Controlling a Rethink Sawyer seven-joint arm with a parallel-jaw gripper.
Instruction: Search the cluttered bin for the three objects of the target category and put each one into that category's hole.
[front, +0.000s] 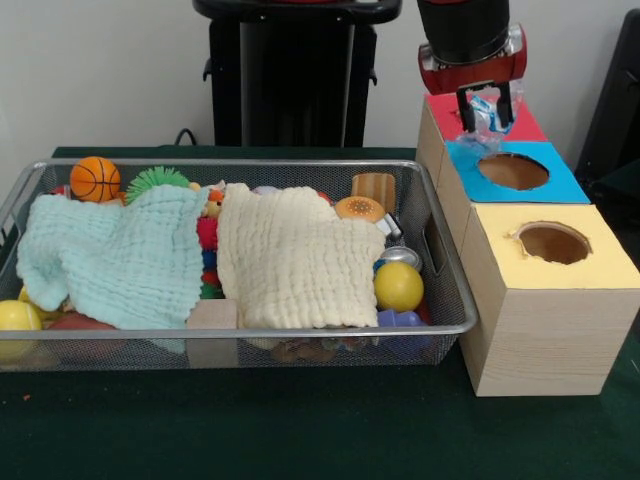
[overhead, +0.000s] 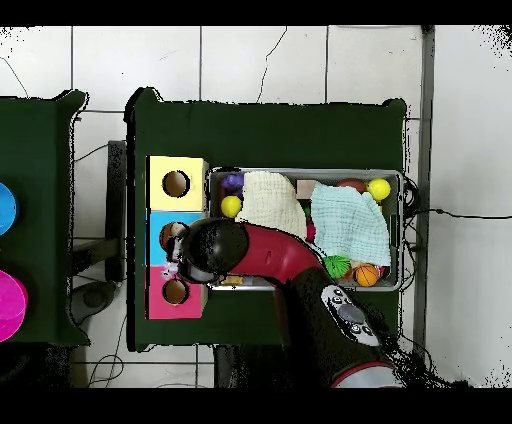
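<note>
The tool hangs above the far right boxes, pinching a clear crinkly object over the red-topped box; the blue-topped hole is just nearer; the wire bin stands left on the surface.

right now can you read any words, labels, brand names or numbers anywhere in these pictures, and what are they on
No readable text in either view.
Wooden box with red, blue and yellow tops: plain colour, no labels.
Wire bin, the two cloths and the toys: no lettering visible.
Gripper holds a clear, crinkly item; any print on it is too blurred to read.
Arm shows a small control panel in the overhead view; its markings are too small to read.
</note>
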